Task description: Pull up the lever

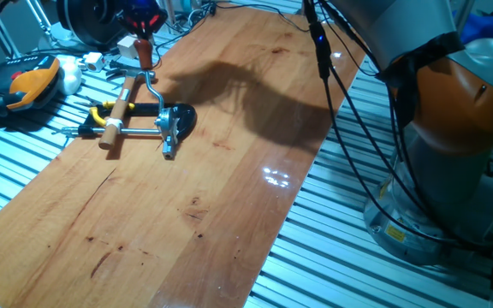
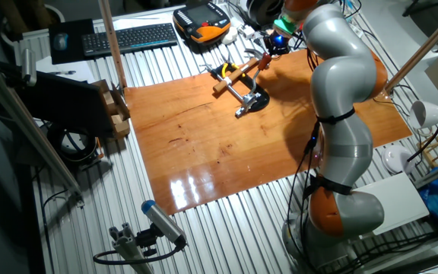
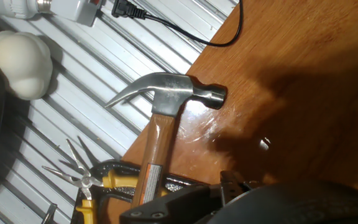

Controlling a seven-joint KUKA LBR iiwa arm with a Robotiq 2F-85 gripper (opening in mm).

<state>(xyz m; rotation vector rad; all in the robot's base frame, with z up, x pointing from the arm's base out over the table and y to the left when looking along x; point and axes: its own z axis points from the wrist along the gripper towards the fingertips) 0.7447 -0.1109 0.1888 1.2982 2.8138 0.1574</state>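
The robot's hand point(image 1: 146, 47), its grip impossible to judge, hangs by the lever point(image 1: 150, 84) on the worktop point(image 1: 229, 197); the lever should be lifted slowly, the clamp point(image 1: 176, 121) kept still.

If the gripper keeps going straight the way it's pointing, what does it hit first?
Most likely the lever's red-brown handle, just below the fingers in the other views; the hand view looks along the fingers, but the hammer's steel head and wooden handle fill its middle, lying at the wooden board's edge. Depth is unclear, and the jaws aren't clearly visible.

A wooden board point(image 1: 229, 197) (on ribbed metal table point(image 1: 349, 265)) carries a black clamp point(image 1: 174, 120), hammer point(image 3: 163, 118) and pliers point(image 1: 101, 113)
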